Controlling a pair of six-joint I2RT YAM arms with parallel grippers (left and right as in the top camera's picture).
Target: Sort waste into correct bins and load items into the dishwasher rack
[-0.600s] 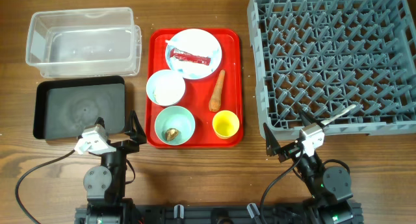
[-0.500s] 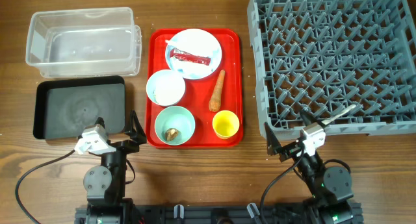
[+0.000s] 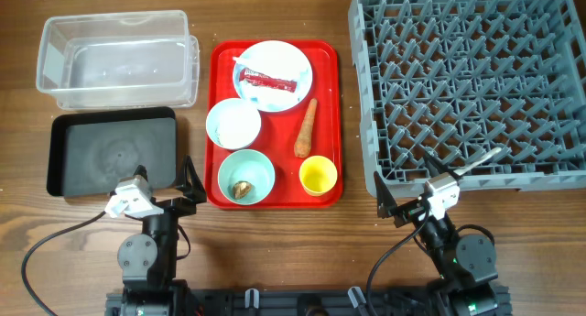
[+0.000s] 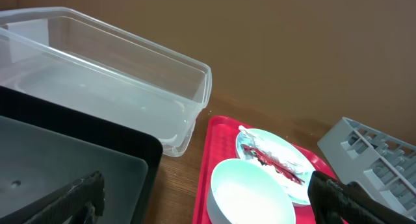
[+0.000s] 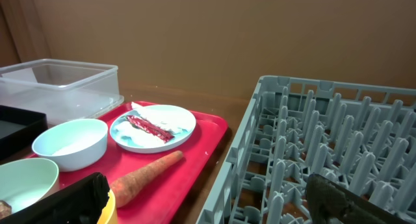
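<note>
Work from the overhead view. The clear plastic tub [image 3: 114, 64] sits at the upper left of the frame with its floor bare. The black tray [image 3: 110, 156] lies directly below it, the two edges just beside each other, and its floor is likewise bare.

The red tray [image 3: 327, 96] occupies the centre and carries most of the loose items.
- At the top of it stands the pale blue plate [image 3: 303, 64], holding the red snack wrapper [image 3: 266, 80] on crumpled white tissue [image 5: 151, 113].
- Below the plate, the upper mint bowl [image 3: 212, 124] contains white grains [image 3: 235, 125].
- The lower mint bowl [image 3: 264, 165] contains a small brown scrap [image 3: 243, 189].
- The carrot [image 3: 306, 128] lies on the tray floor to the right of the bowls.
- The yellow cup [image 3: 318, 175] stands just below the carrot's thick end.

The dishwasher rack [image 3: 467, 78] fills the right of the frame, reaching the top and right edges, and its pegs stand bare except for a white utensil at the front edge.

Note the edges. The black tray's right edge runs just beside the red tray's left rim. A narrow strip of table [image 3: 293, 252] separates the red tray's right rim from the rack's left wall. Wider wood lies along the bottom of the frame between the arms.

The left gripper [image 4: 205, 185] sits at the lower left, below the black tray, with its jaws spread wide and holding nothing. The right gripper [image 5: 205, 185] sits at the lower right, just below the rack's front wall. Its jaws are equally wide and hold nothing.
</note>
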